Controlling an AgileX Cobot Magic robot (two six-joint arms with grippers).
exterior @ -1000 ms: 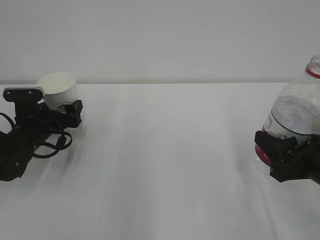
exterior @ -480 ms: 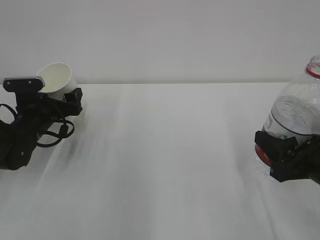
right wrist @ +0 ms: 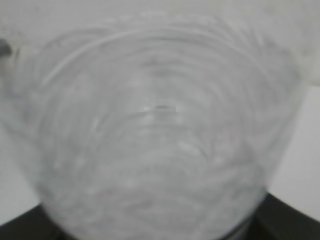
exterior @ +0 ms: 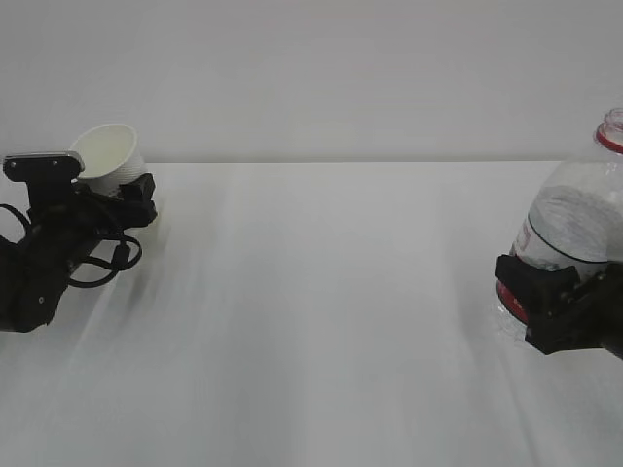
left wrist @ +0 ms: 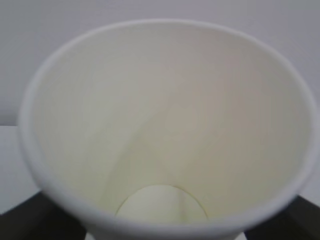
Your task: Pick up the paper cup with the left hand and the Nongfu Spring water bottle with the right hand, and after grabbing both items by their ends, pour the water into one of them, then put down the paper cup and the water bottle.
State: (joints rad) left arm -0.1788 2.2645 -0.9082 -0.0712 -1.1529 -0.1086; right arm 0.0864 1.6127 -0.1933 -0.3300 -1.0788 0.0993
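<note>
**Cup Tilted in Left Hand**

Since before, the small white paper cup (exterior: pixel 107 154) has risen slightly in the black left hand (exterior: pixel 136 202), which seems to clench its base. Far right, the black right hand (exterior: pixel 545 306) grasps the clear ribbed Nongfu Spring water bottle (exterior: pixel 574 229). Loose fingers could drop the cup.

white table (exterior: pixel 321 321) (plain, matte surface)

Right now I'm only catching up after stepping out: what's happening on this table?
Two robot arms each have something. The left pincer has the paper cup lifted and tilted, mouth up and to the left; inside it looks dry. The right pincer grips the open water bottle low on its body, upright at the right edge. They are far apart.
</note>
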